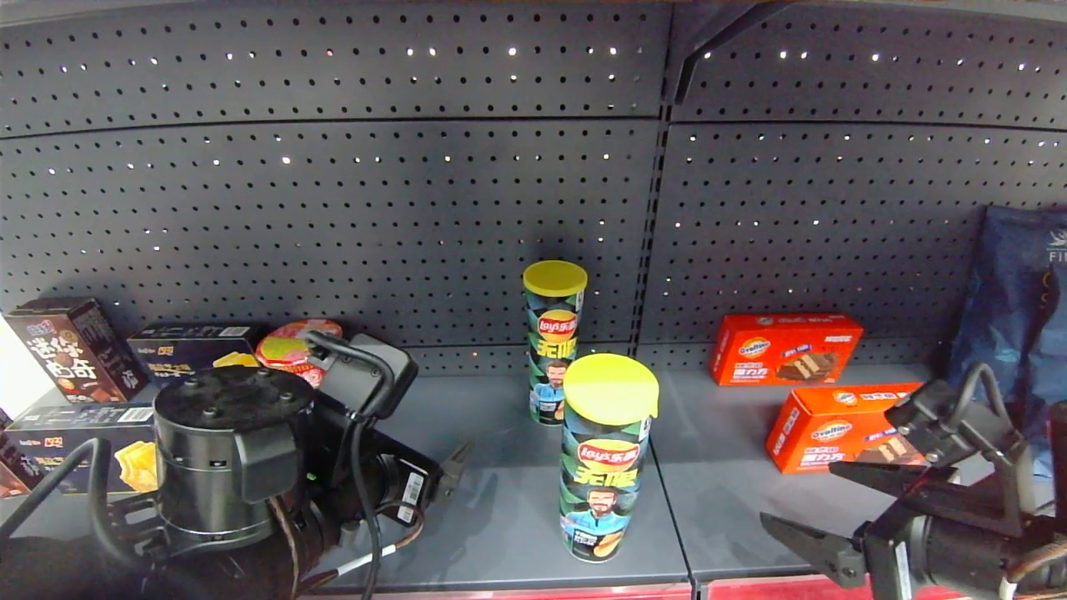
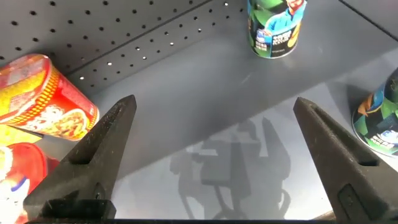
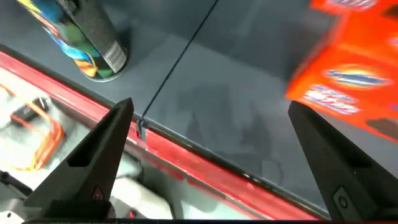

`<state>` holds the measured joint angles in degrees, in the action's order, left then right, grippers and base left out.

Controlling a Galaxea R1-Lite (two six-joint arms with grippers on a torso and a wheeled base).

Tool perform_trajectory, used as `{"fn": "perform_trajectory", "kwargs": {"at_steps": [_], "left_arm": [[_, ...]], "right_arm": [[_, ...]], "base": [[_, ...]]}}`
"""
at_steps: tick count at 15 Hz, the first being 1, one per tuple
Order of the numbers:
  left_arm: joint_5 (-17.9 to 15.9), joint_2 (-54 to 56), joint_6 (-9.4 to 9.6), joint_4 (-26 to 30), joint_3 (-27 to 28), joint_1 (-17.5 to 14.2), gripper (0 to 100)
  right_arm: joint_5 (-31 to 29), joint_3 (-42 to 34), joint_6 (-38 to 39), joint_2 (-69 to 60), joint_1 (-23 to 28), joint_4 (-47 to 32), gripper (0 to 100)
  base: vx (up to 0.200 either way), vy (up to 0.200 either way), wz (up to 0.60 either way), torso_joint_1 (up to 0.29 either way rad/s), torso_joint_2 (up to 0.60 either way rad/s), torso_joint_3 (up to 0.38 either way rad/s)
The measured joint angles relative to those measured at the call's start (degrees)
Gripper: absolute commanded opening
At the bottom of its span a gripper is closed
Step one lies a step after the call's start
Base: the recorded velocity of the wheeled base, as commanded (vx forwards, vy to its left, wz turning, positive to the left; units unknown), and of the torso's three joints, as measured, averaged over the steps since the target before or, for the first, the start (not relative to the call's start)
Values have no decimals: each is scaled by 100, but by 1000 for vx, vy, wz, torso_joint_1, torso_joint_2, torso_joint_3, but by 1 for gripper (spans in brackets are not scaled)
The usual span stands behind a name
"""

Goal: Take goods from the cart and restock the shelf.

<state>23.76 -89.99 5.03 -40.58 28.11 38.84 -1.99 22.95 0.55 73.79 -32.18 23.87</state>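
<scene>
Two tall chip canisters with yellow lids stand upright on the grey shelf (image 1: 492,508). The front canister (image 1: 607,462) is near the shelf edge and the rear canister (image 1: 553,343) is close to the pegboard. My left gripper (image 1: 448,471) hovers open and empty over the shelf, left of the canisters. In the left wrist view its fingers (image 2: 106,149) frame bare shelf, with the rear canister (image 2: 273,28) and the front canister (image 2: 380,118) beyond. My right gripper (image 1: 821,510) is open and empty at the red shelf edge (image 3: 186,158), with the front canister (image 3: 87,40) off to one side.
Two orange boxes (image 1: 783,348) (image 1: 838,427) lie on the right shelf section, the nearer one close to my right gripper. A blue bag (image 1: 1017,308) leans at the far right. Dark snack boxes (image 1: 75,350) and a red noodle cup (image 1: 296,346) crowd the left.
</scene>
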Motion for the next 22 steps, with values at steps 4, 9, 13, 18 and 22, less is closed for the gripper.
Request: {"fn": "perform_trajectory", "kwargs": {"at_steps": [4,9,13,18,22], "left_arm": [[2,-157,7,-4,-74,-17,100],[-6,-321,16,-17,-188,-91,100],[-11,-436,22,-33,-133,-105,100],[-6,-511,22,-35,-116,-105,100],[-6,-516,24,-35,-122,-105,100]], "right_arm": [[-17,577,-6,898,-152,71,100],[-123,1185,5,1819,-684,286,100],[-121,1312,5,2133,-792,290,100],[-112,1525,5,2392,-792,328,100],[-113,1587,0,2511,-834,372,100]], "base": [[0,0,0,0,0,0],[0,0,0,0,0,0],[0,0,0,0,0,0],[0,0,0,0,0,0],[0,0,0,0,0,0]]}}
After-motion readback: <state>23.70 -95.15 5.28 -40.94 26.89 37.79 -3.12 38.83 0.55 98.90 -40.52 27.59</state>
